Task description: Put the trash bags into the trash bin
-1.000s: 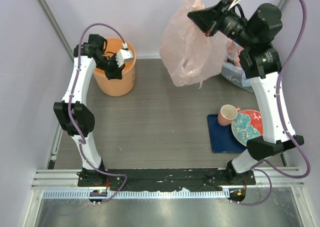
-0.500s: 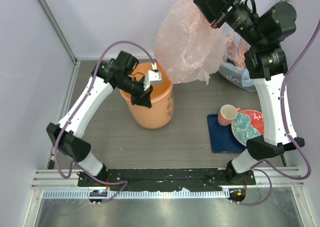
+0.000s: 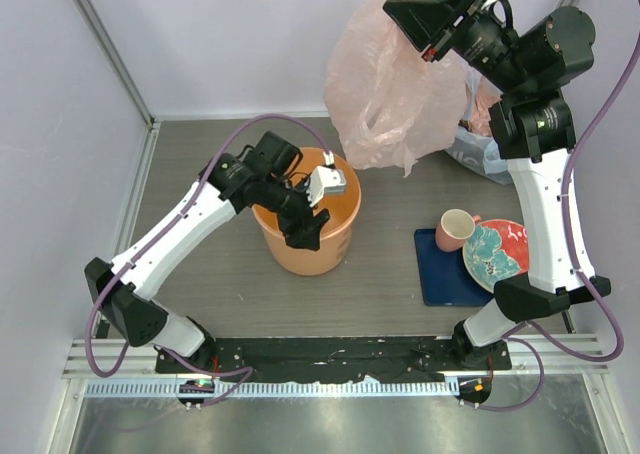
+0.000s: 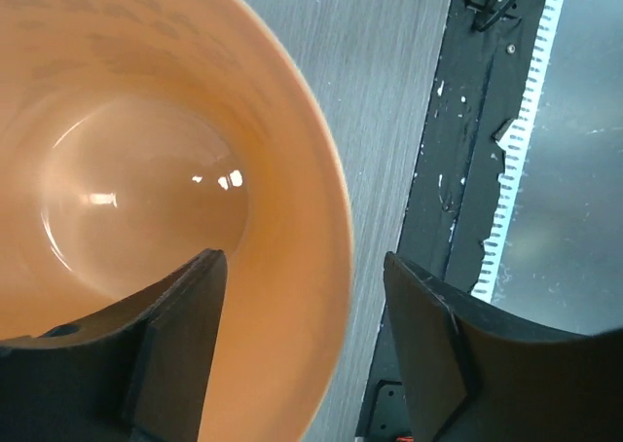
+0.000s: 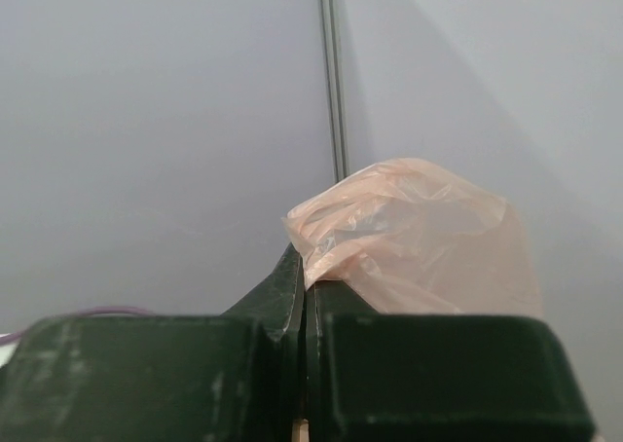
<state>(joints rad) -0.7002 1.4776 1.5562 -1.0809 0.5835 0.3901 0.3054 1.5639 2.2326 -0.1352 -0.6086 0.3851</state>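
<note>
The orange trash bin point(image 3: 312, 258) stands upright in the middle of the table. My left gripper point(image 3: 306, 228) is open at the bin's near rim, one finger inside and one outside; the left wrist view looks into the empty bin point(image 4: 146, 189) past the left gripper point(image 4: 303, 260). The pale-pink trash bag point(image 3: 385, 89) hangs high at the back, above and to the right of the bin. My right gripper point(image 3: 392, 9) is shut on its top edge. In the right wrist view the trash bag point(image 5: 428, 238) bunches out above the closed right gripper point(image 5: 308, 278).
A bluish-clear sack point(image 3: 478, 152) lies at the back right behind the hanging bag. At the right, a pink cup point(image 3: 456, 229) and a patterned plate point(image 3: 496, 256) rest on a dark blue mat point(image 3: 440, 274). Walls close off the back and both sides.
The left gripper pulled the bin from the back left to the middle of the table, then opened on its rim. The right gripper lifted the bag higher.
</note>
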